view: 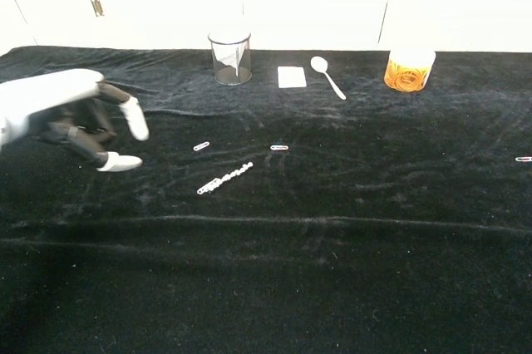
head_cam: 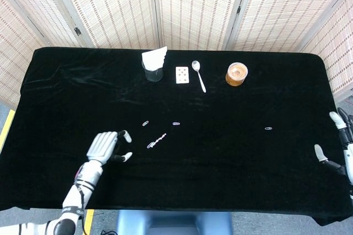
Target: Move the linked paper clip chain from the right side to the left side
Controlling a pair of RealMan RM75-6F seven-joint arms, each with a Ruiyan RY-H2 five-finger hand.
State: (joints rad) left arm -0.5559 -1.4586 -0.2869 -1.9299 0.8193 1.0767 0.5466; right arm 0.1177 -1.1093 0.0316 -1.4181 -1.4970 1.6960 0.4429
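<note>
The linked paper clip chain (head_cam: pixel 156 140) (view: pixel 224 178) lies slantwise on the black cloth, a little left of the table's middle. My left hand (head_cam: pixel 107 148) (view: pixel 71 117) hovers just left of the chain with its fingers apart and nothing in them. It does not touch the chain. My right hand (head_cam: pixel 343 147) shows only partly at the right edge of the head view, with fingers spread and holding nothing. The chest view does not show that hand.
Single loose clips lie above the chain (head_cam: pixel 145 123) (head_cam: pixel 176 123) and far right (head_cam: pixel 268 128) (view: pixel 523 159). Along the back stand a cup with paper (head_cam: pixel 154 68), a playing card (head_cam: pixel 182 74), a spoon (head_cam: pixel 198 75) and an orange jar (head_cam: pixel 237 74).
</note>
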